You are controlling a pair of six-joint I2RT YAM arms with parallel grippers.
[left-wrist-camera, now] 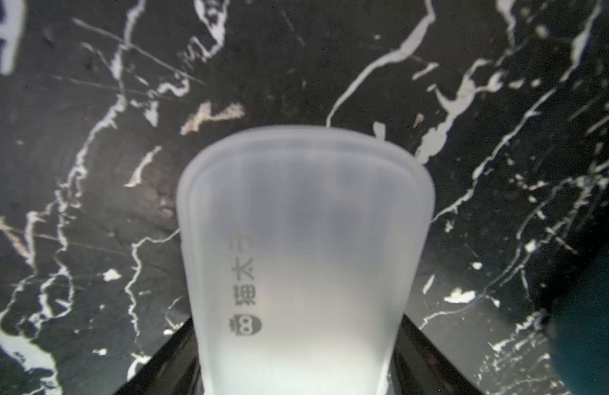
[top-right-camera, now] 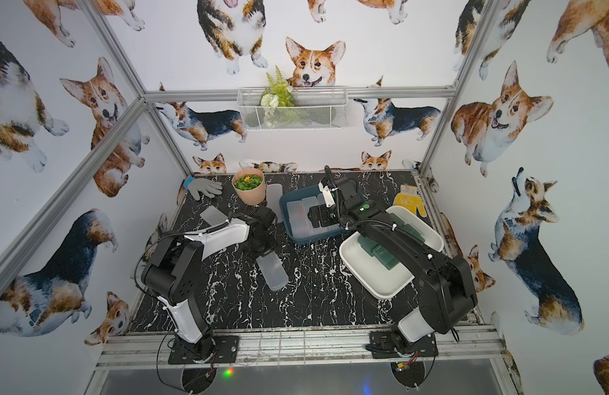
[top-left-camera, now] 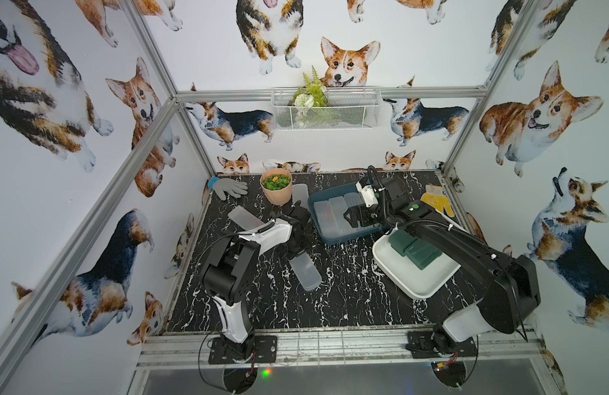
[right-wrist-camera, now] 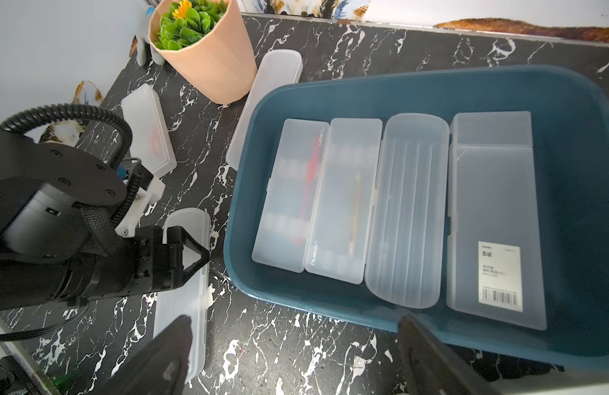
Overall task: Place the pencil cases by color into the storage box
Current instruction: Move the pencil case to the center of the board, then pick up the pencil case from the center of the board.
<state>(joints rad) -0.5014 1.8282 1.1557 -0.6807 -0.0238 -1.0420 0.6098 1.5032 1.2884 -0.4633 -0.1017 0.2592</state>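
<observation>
My left gripper [top-left-camera: 294,251] [left-wrist-camera: 298,376] is shut across the width of a frosted white pencil case [top-left-camera: 306,272] [left-wrist-camera: 303,239] [right-wrist-camera: 183,297], low over the black marble table; whether the case touches the table I cannot tell. The blue storage box [top-left-camera: 313,209] [right-wrist-camera: 245,178] holds several frosted cases [right-wrist-camera: 407,208] side by side. My right gripper [top-left-camera: 355,219] [right-wrist-camera: 296,345] hangs open above the box's near edge with nothing between its fingers. Dark green cases [top-left-camera: 416,251] lie in a white tray [top-left-camera: 399,277]. Two more frosted cases lie loose [top-left-camera: 245,219] [top-left-camera: 299,195].
A peach pot of green plants [top-left-camera: 276,187] stands at the back, touching one loose case. A grey glove [top-left-camera: 229,188] lies at the back left, a yellow glove [top-left-camera: 436,200] at the back right. A wire basket [top-left-camera: 325,107] hangs on the back wall.
</observation>
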